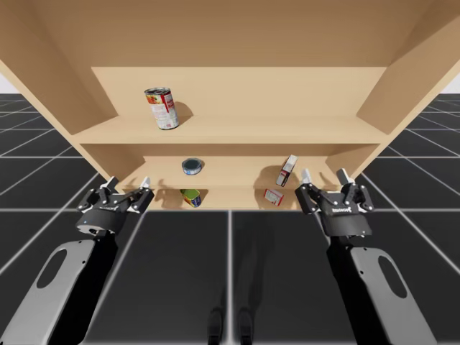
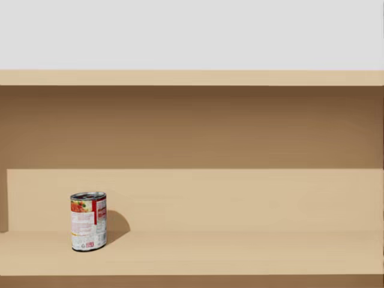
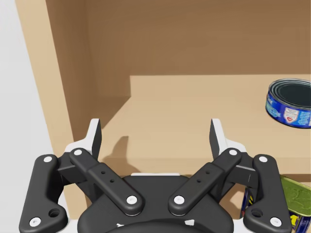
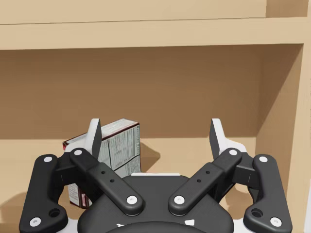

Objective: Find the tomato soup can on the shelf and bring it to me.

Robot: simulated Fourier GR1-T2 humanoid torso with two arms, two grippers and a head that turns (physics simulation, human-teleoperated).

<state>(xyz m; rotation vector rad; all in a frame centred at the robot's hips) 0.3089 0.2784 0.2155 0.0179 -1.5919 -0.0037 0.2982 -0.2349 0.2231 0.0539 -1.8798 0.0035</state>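
tomato soup can [image 1: 162, 108] stands upright on the top board of the shelf [image 1: 237, 131], toward that board's left end in the high view. it is alone there, metal lid up and red and white label facing out. the head view looks at it square on, its shadow falling beside it on the board.

both my pincers hang low in front of the shelf, well apart from the can. my left pincer [image 1: 129, 184] is spread wide with nothing between its fingers. a flat blue can [image 3: 290, 103] sits ahead of it and off to one side, and a green can [image 3: 296, 196] lies on the board below that. my right pincer [image 1: 323, 177] is likewise spread and empty, with a white and red box [image 4: 121, 145] standing ahead of it near one finger. a small red box [image 1: 273, 196] lies on the board under that.

the can looks like a rigid metal cylinder, so i judge it will not crush or bend under a firm squeeze. if full, it should have some weight. the label is smooth and the wall is curved, so it could slip or twist in a light or off-centre hold. a knock near the lid could tip it and set it rolling along the board. the best hold seems to be from the front, fingers level on opposite sides of the wall. they should close across the widest line at about mid-height, between the two rims. the left pincer is on the can's side of the shelf, so it looks the better placed.
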